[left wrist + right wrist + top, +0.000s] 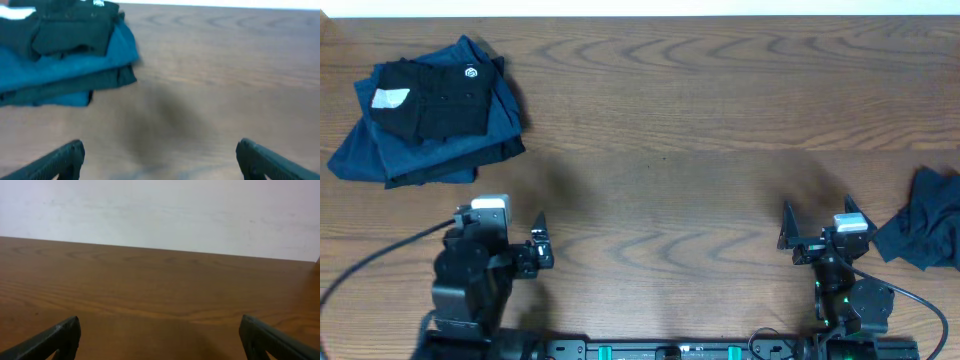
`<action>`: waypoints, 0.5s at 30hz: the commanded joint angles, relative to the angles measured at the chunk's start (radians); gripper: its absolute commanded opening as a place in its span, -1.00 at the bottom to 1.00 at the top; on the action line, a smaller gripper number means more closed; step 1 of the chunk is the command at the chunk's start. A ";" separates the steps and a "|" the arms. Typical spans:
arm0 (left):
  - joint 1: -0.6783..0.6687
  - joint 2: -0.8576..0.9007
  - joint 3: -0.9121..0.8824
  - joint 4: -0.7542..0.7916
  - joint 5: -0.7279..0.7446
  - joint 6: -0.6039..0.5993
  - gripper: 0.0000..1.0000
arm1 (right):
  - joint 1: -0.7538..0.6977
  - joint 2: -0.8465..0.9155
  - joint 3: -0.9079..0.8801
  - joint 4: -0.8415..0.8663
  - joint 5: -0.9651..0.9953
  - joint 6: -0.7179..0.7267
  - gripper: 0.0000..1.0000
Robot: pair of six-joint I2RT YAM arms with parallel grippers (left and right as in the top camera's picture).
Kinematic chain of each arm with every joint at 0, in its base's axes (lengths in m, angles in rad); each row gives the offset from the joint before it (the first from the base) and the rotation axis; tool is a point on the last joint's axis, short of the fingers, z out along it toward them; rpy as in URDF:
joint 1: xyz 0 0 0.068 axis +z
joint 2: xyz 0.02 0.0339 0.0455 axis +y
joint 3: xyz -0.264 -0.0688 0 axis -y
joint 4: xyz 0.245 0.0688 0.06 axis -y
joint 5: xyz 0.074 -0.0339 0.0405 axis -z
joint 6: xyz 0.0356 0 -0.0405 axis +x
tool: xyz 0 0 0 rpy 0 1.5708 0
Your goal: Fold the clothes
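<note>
Overhead looks straight down on the table (670,120). Wrist views sit low, facing its far edge; the left shares the far-left clothes pile (430,110).

One folded stack (425,110), one crumpled garment (925,232)

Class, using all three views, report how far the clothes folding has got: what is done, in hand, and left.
Done: a folded stack sits at the far left of the table, a black garment on blue ones. In hand: nothing; the left gripper and right gripper are open and empty. Left: a crumpled dark garment at the right edge, unfolded.
</note>
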 commanded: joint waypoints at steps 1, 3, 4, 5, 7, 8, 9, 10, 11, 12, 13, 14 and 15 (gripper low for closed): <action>0.011 -0.100 -0.148 0.113 -0.011 0.014 0.96 | -0.010 -0.005 -0.001 -0.003 -0.008 -0.013 0.99; 0.014 -0.163 -0.247 0.222 -0.011 0.013 0.96 | -0.010 -0.005 -0.001 -0.004 -0.008 -0.013 0.98; 0.014 -0.190 -0.290 0.275 -0.011 0.013 0.96 | -0.010 -0.005 -0.001 -0.003 -0.008 -0.013 0.99; 0.014 -0.215 -0.333 0.330 -0.011 0.013 0.96 | -0.010 -0.005 -0.001 -0.003 -0.008 -0.013 0.98; 0.014 -0.261 -0.414 0.438 -0.011 0.013 0.96 | -0.010 -0.005 -0.001 -0.003 -0.008 -0.013 0.98; 0.014 -0.278 -0.446 0.488 -0.011 0.013 0.96 | -0.010 -0.005 -0.001 -0.004 -0.008 -0.013 0.99; 0.014 -0.294 -0.477 0.541 -0.011 0.013 0.96 | -0.010 -0.005 -0.001 -0.004 -0.008 -0.013 0.98; 0.014 -0.311 -0.508 0.597 -0.011 0.013 0.96 | -0.010 -0.005 -0.001 -0.003 -0.008 -0.013 0.98; 0.014 -0.328 -0.536 0.647 -0.011 0.013 0.96 | -0.010 -0.005 -0.001 -0.003 -0.007 -0.013 0.98; 0.014 -0.341 -0.557 0.684 -0.011 0.014 0.96 | -0.010 -0.005 -0.001 -0.003 -0.008 -0.013 0.98; 0.014 -0.355 -0.576 0.711 -0.011 0.019 0.96 | -0.010 -0.005 -0.001 -0.004 -0.008 -0.013 0.99; 0.014 -0.372 -0.597 0.739 -0.011 0.036 0.96 | -0.010 -0.005 -0.001 -0.003 -0.008 -0.013 0.99; 0.014 -0.385 -0.612 0.755 -0.010 0.047 0.96 | -0.010 -0.005 -0.001 -0.004 -0.008 -0.013 0.99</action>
